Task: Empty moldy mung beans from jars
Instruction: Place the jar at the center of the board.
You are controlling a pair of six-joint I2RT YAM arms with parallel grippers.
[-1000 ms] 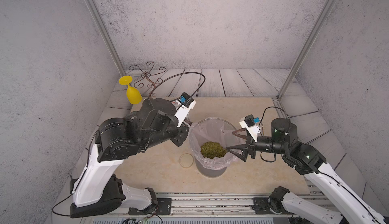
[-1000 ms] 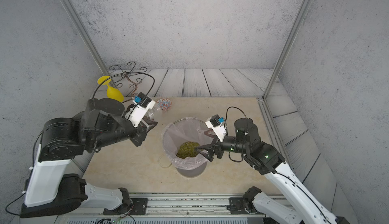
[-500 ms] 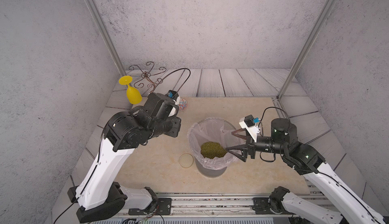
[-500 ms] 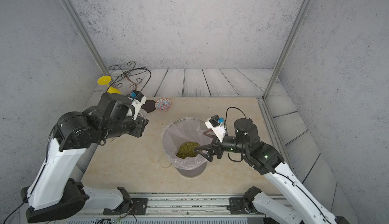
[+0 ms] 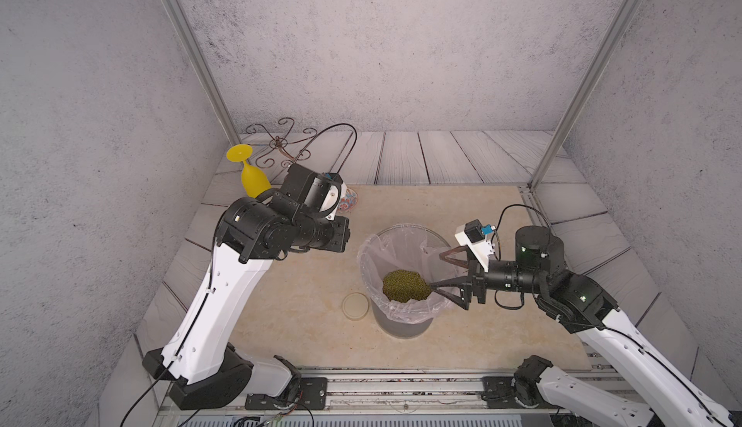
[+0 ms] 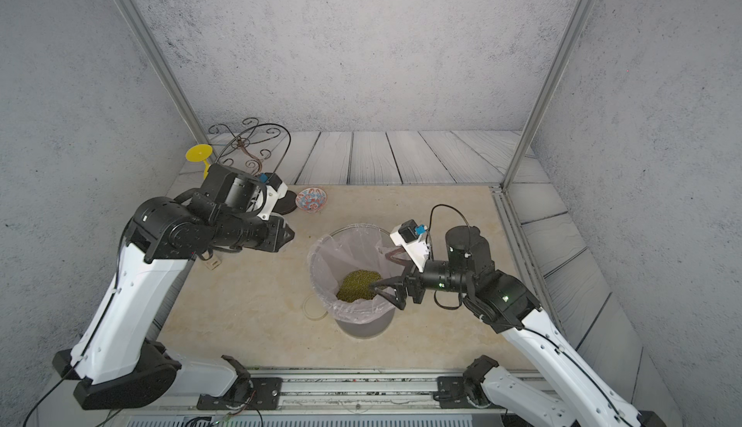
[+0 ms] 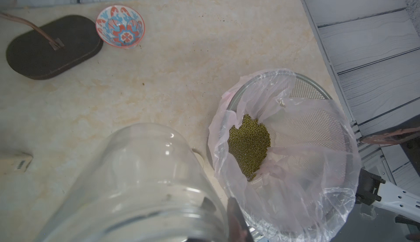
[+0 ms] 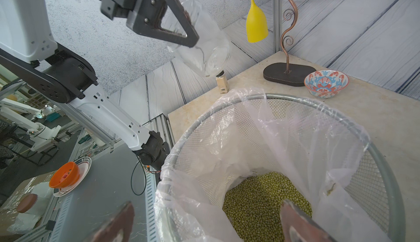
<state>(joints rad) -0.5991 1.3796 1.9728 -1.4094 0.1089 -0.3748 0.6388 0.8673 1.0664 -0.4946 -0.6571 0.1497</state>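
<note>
My left gripper [image 8: 195,36] is shut on a clear glass jar [image 8: 204,47], lidless, empty and tilted, held in the air left of the bin. The jar [image 7: 141,184] fills the near part of the left wrist view, with one finger [image 7: 236,220] against its side. The mung beans [image 5: 404,285] [image 6: 358,285] lie in a heap inside the lined grey mesh bin [image 5: 401,228]. My right gripper [image 5: 439,270] is open and straddles the bin's right rim, one finger over the beans [image 8: 261,202]. A beige lid [image 5: 355,305] lies flat on the table by the bin's left side.
A small bottle with a black cap [image 8: 221,83] stands at the table's left edge. At the back left are a patterned bowl [image 6: 311,200] and a copper rack, on a dark base [image 7: 54,47], with a yellow glass [image 5: 251,176] hanging from it.
My left arm has swung the jar away from the bin's left rim, back and to the left, and turned its wrist. The right arm has not moved.
</note>
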